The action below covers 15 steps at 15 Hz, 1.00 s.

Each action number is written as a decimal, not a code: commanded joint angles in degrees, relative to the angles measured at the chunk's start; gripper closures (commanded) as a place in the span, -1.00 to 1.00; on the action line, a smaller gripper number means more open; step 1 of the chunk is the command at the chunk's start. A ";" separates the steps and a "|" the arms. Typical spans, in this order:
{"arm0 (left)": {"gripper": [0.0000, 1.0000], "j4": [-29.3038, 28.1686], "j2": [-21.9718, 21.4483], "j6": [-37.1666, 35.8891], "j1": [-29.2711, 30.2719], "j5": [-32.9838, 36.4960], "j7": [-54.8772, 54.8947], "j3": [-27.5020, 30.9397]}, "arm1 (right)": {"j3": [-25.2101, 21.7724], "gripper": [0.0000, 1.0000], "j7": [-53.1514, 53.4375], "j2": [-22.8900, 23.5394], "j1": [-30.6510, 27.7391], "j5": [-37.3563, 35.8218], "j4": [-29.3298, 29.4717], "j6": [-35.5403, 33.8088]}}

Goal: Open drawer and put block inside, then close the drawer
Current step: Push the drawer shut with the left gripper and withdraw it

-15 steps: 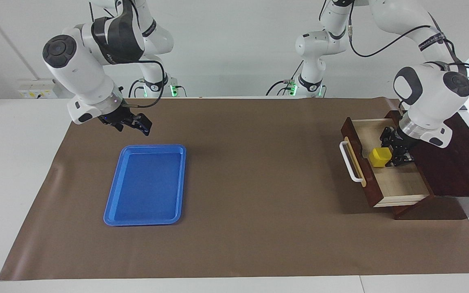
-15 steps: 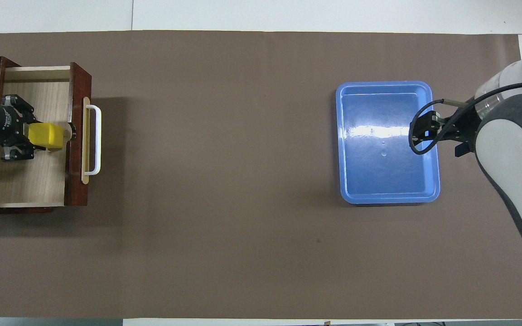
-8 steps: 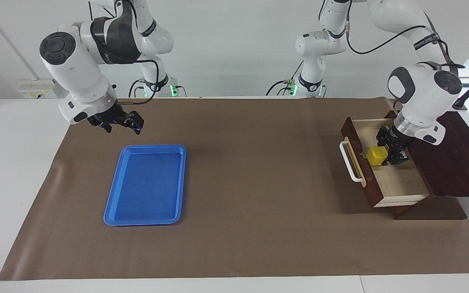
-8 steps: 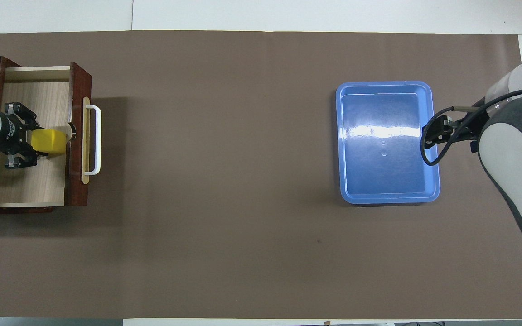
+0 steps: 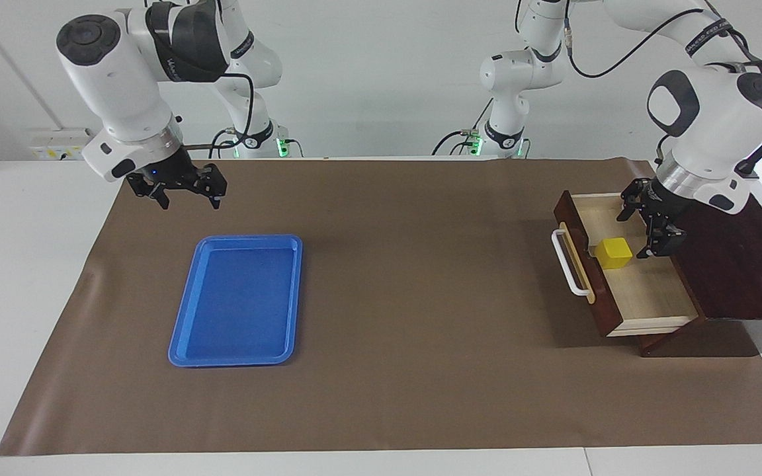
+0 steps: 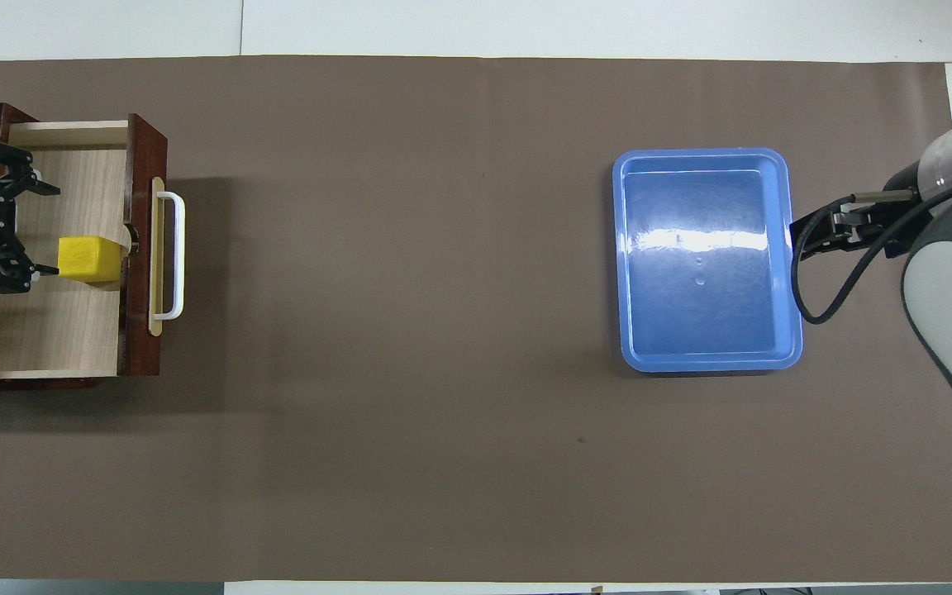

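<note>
The drawer (image 5: 645, 297) stands pulled open from its cabinet at the left arm's end of the table, its white handle (image 5: 569, 264) facing the table's middle. The yellow block (image 5: 614, 253) rests on the drawer's light wood floor, close to the drawer front. It also shows in the overhead view (image 6: 89, 259), inside the drawer (image 6: 54, 330). My left gripper (image 5: 641, 231) is open and empty, raised over the drawer beside the block and apart from it. It also shows in the overhead view (image 6: 42, 230). My right gripper (image 5: 189, 198) is open and empty.
An empty blue tray (image 5: 235, 301) lies on the brown mat toward the right arm's end, also in the overhead view (image 6: 707, 264). My right gripper (image 6: 823, 231) hangs over the mat just off the tray's edge. The dark cabinet (image 5: 745, 264) sits at the mat's edge.
My left gripper has opened, let go of the yellow block and risen back toward the cabinet; the block now rests in the drawer. My right gripper has risen and drawn off the tray.
</note>
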 commanded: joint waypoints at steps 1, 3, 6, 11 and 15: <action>-1.00 -1.51 0.55 2.90 -5.64 -0.66 -9.17 0.17 | 0.52 -1.00 -1.20 -0.83 -0.46 -0.17 0.35 0.05; -1.00 -3.09 2.65 5.10 -11.34 0.38 -11.74 0.34 | 0.52 -1.00 -1.20 -1.18 -0.46 -0.09 -0.35 -0.12; -1.00 -6.34 3.19 7.74 -11.55 3.20 -12.46 0.26 | 0.43 -1.00 -1.20 -1.18 -0.47 0.00 -0.27 -2.74; -1.00 -12.41 1.08 10.74 -8.22 4.87 -8.86 0.61 | 0.43 -1.00 -1.11 -1.09 -0.82 -0.09 -0.01 -3.73; -1.00 -11.63 1.34 10.30 -4.70 5.84 -3.59 0.61 | 0.43 -1.00 -0.76 -1.27 -0.46 -0.08 -0.27 -3.29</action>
